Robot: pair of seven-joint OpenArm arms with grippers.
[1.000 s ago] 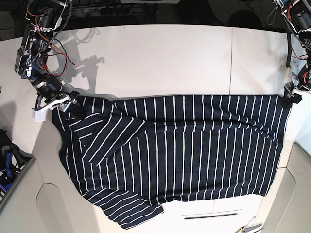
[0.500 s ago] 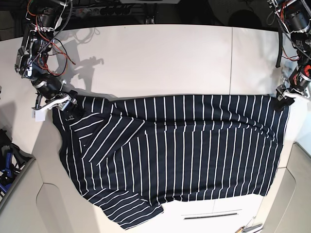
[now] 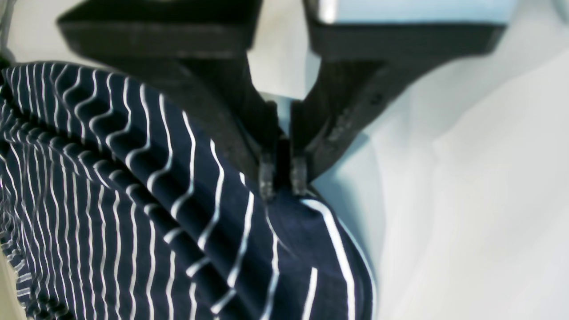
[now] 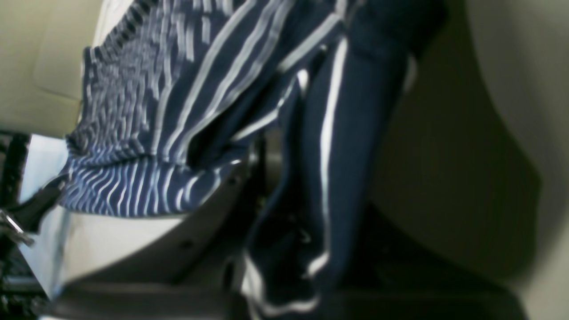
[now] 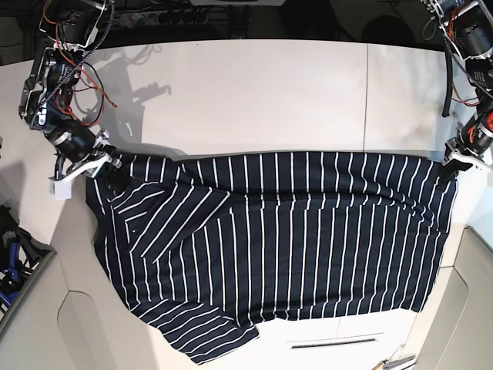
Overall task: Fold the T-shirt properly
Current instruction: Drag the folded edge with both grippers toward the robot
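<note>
A: What is changing just now?

B: Both grippers are closing. A second ago they were spread at the shirt's far corners; now the left gripper [image 3: 283, 184] is pinching the shirt [image 5: 277, 247] at one far corner, and the right gripper [image 5: 102, 159] is pinching the other, cloth bunching between its jaws.

A: Where is the shirt lying?

B: It is lying spread across the near half of the worktop [image 5: 254, 92], one sleeve folded in and the near edge lying flat on the table.

A: Meaning?

B: Probably both corners are secured, so lifting the far edge toward the near one looks ready to begin.
</note>
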